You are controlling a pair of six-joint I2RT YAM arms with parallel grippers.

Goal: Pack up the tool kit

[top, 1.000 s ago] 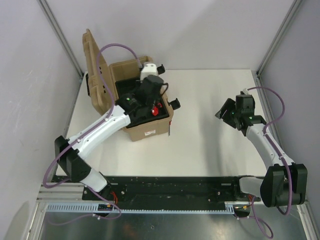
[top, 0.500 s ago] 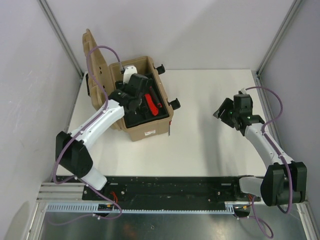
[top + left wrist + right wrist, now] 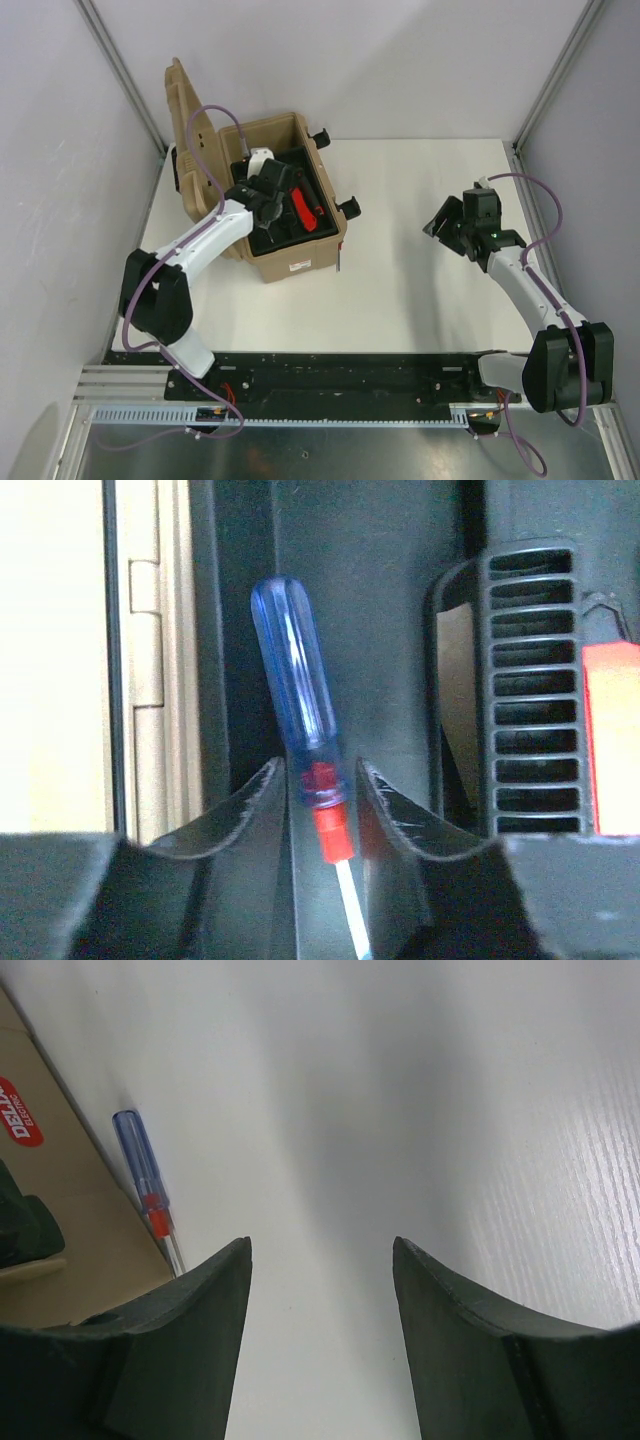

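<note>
The tan toolbox (image 3: 300, 262) stands open at the back left, its lid (image 3: 190, 120) upright. My left gripper (image 3: 265, 200) is down inside it, over the black inner tray (image 3: 400, 630). Its jaws (image 3: 320, 775) are partly open over a blue-handled screwdriver (image 3: 298, 700) at its red collar, handle pointing away. A red-handled tool (image 3: 302, 207) lies in the tray to the right and also shows in the left wrist view (image 3: 610, 740). My right gripper (image 3: 442, 222) is open and empty above the table (image 3: 320, 1245). A second blue-and-red screwdriver (image 3: 140, 1165) lies on the table against the box.
The box wall with a red label (image 3: 20, 1110) fills the left of the right wrist view. Black latches (image 3: 350, 207) stick out of the box's right side. Grey walls close the table at left, back and right.
My left gripper has moved left and down from the box's right side into the tray, uncovering the red-handled tool. The right gripper has shifted only slightly.
</note>
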